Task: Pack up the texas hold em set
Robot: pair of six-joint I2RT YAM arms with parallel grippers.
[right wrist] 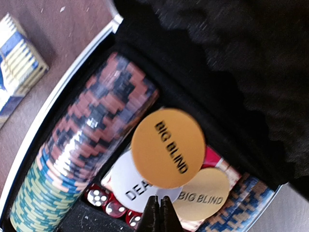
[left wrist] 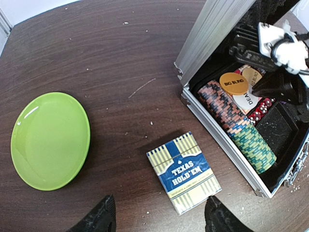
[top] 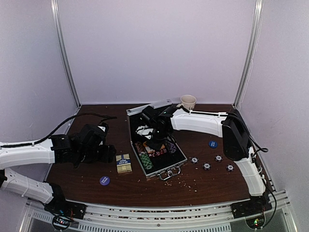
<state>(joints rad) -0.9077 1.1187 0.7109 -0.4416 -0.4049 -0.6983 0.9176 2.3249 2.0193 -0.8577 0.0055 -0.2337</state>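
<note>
The silver briefcase (top: 166, 166) lies open mid-table with rows of coloured chips (left wrist: 236, 128) inside. An orange "BIG BLIND" button (right wrist: 168, 147) rests over a white dealer button (right wrist: 126, 181) and a paler "BIG BLIND" button (right wrist: 205, 195), beside red dice (right wrist: 99, 197). My right gripper (right wrist: 158, 212) is shut and empty, its tips just below the orange button, inside the case (top: 157, 140). The card deck box (left wrist: 186, 171) lies flat on the table left of the case. My left gripper (left wrist: 159, 220) is open just short of the box, one finger (left wrist: 99, 217) on each side.
A green plate (left wrist: 50, 140) lies left of the deck box. A beige mug (top: 188, 101) stands at the back. One blue chip (top: 104, 180) lies front left, another (top: 213, 143) right of the case, with several dark chips (top: 206, 166) nearby. Crumbs are scattered in front.
</note>
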